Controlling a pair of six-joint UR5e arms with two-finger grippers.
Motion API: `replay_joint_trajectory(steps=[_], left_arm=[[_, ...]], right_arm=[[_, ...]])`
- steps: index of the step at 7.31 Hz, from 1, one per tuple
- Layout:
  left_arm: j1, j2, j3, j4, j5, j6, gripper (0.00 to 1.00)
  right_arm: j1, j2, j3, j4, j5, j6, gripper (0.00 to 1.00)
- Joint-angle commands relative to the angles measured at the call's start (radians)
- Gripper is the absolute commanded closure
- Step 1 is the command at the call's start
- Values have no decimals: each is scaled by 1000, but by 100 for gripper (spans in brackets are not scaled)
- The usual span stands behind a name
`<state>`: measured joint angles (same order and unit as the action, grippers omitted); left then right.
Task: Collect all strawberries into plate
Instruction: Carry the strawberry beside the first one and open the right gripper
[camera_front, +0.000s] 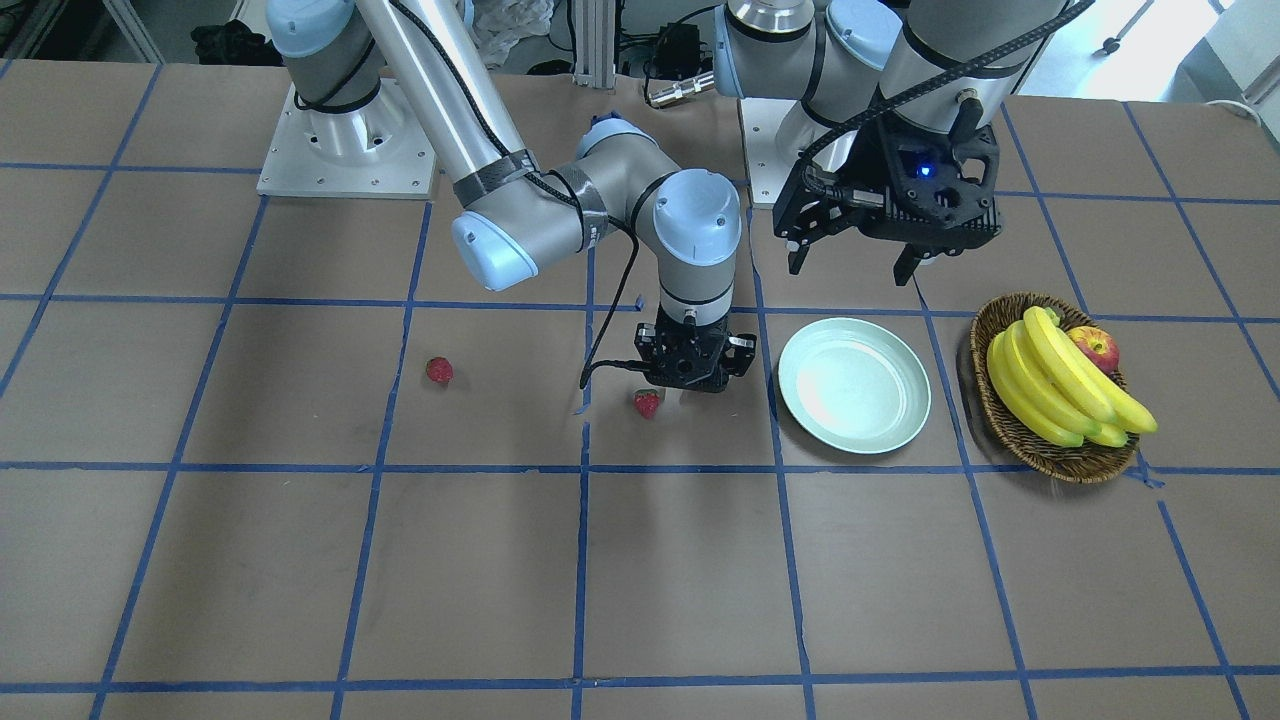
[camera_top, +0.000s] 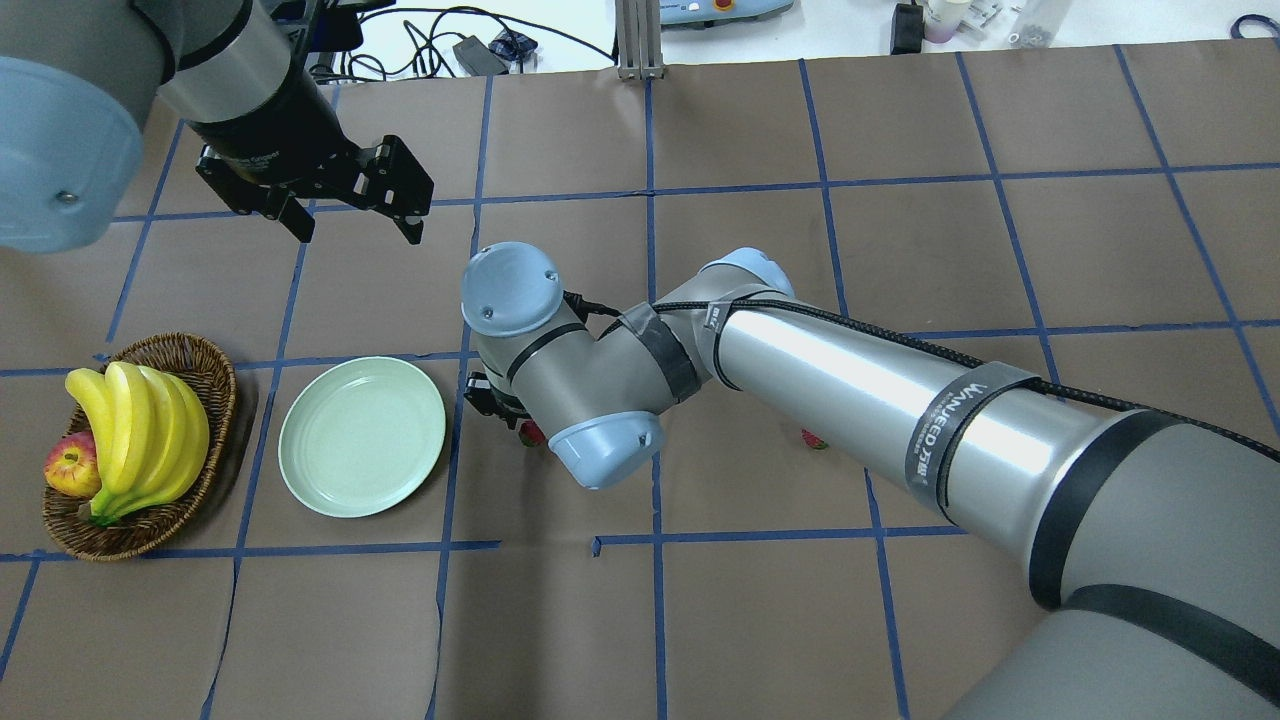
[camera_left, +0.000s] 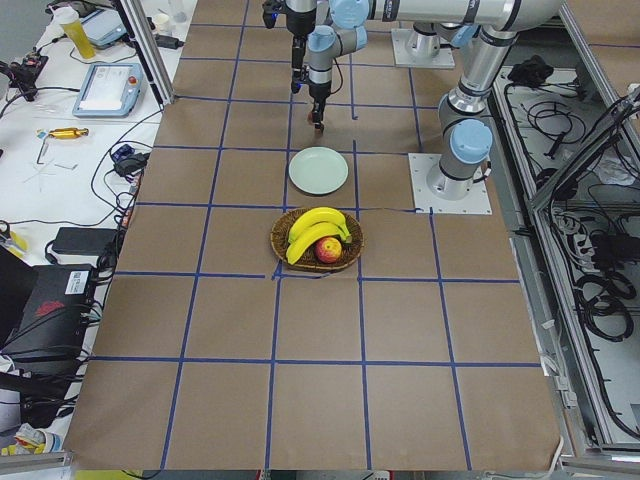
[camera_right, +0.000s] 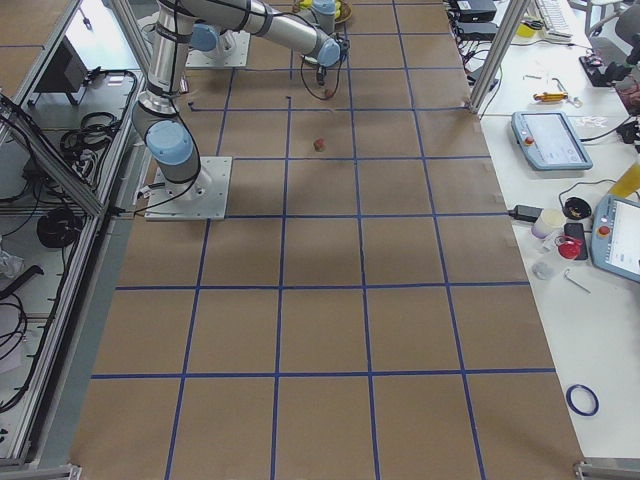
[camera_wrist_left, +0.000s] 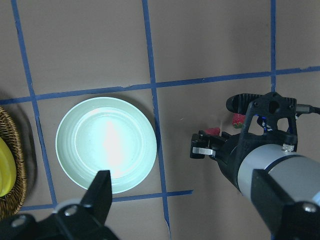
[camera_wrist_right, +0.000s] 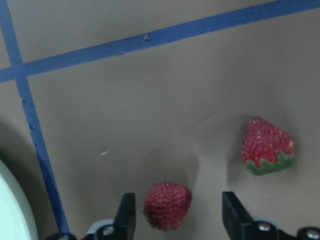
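Item nearest the right wrist lens: first strawberry (camera_wrist_right: 167, 205), lying on the brown table (camera_wrist_right: 125, 115) in the gap of the right gripper (camera_wrist_right: 179, 216). The jaws stood spread, one finger on either side, neither touching the fruit, which sat nearer the finger on the view's left. Second strawberry (camera_wrist_right: 267, 146), green cap showing, lay just outside the jaws, beyond the other finger and a little farther on, apart from the first. Blue tape lines (camera_wrist_right: 150, 37) crossed the paper past both. Plate (camera_front: 853, 432), pale mint, round and glossy, sat near the right gripper on the robot's left of it, across one tape line. Its curved edge showed at the corner of the wrist view, and all three strawberries lay on the table outside it. Wicker basket (camera_front: 1050, 462), beside the plate on the side away from the right gripper, held a bunch of bananas (camera_front: 1060, 385) and one red-yellow apple (camera_front: 1095, 348) tucked against them. Left gripper (camera_front: 850, 268) hung above the table, jaws spread. Third strawberry (camera_front: 439, 370) lay well apart from the others, on the robot's right.
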<state>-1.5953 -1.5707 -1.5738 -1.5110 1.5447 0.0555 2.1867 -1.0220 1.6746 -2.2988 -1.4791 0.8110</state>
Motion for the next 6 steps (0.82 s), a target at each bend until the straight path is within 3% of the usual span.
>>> replay_joint_trajectory(steps=[1, 2, 4, 6], left_arm=[[0, 1, 0, 0, 0, 1, 0], [0, 1, 0, 2, 0, 1, 0], [0, 1, -2, 2, 0, 4, 0], [0, 0, -2, 0, 0, 4, 0]], right_arm=[[-1, -51, 11, 15, -16, -9, 0], [-33, -108, 69, 18, -53, -66, 0], [-181, -232, 275, 7, -107, -207, 0], [-383, -340, 475, -84, -106, -526, 0]])
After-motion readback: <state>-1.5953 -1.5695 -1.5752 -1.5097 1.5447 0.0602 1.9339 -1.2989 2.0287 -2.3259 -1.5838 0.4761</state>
